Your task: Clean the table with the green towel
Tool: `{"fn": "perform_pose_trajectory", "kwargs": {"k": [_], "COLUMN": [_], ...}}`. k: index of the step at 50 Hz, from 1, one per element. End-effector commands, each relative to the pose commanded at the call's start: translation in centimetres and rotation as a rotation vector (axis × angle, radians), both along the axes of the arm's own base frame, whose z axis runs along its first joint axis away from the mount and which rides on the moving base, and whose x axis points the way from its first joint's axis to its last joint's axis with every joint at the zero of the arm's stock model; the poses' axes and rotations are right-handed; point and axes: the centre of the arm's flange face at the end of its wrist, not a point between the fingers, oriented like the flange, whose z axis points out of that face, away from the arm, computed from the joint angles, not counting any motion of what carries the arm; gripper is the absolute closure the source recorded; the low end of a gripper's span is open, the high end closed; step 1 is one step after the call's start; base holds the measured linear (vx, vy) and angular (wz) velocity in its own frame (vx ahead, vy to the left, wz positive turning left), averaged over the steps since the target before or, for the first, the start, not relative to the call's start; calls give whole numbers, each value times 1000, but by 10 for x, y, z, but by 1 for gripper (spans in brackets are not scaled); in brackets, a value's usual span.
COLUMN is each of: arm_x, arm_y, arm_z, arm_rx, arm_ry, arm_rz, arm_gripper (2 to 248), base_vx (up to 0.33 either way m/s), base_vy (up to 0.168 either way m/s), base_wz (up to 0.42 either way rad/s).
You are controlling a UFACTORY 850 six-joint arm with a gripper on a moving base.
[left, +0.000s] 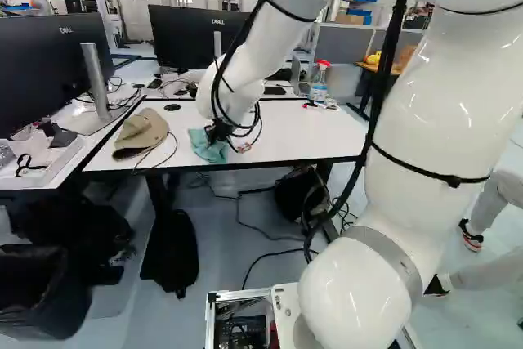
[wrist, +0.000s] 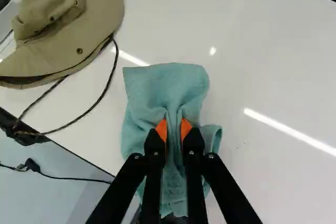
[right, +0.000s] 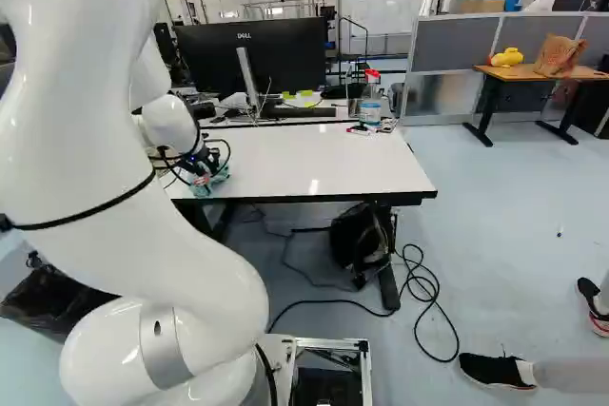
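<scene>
Green towel (wrist: 165,87) pinched in the gripper (wrist: 174,129), by the front edge of the worktop (left: 286,128), left of its middle.
The claw is narrow, a fold of cloth nipped between its orange pads and the rest fanned loosely ahead and to both sides; the step in hand looks to be wiping. To do it well, keep the cloth flat under light, even pressure, so that it leads and the fingertips never scrape, and take the few dark specks (wrist: 237,147) beside it in overlapping strokes. Steer clear of the hat (wrist: 58,24) and its looped cord (wrist: 112,77) near the left end, which could snag.
</scene>
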Motion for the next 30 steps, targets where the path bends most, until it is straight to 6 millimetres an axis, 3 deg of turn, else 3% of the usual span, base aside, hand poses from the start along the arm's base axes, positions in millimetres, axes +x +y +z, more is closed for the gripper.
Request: {"fn": "perform_pose_trajectory", "kwargs": {"k": [17, 30], "arm_x": [-25, -17], "arm_y": [-22, -39], "arm_z": [-1, -1], "arm_rx": [-2, -2], "arm_ry": [4, 4], "arm_rz": [-20, -63], "arm_gripper": [200, 200], "base_vx": [0, 0], "base_vy": [0, 0], "base_wz": [0, 0]}}
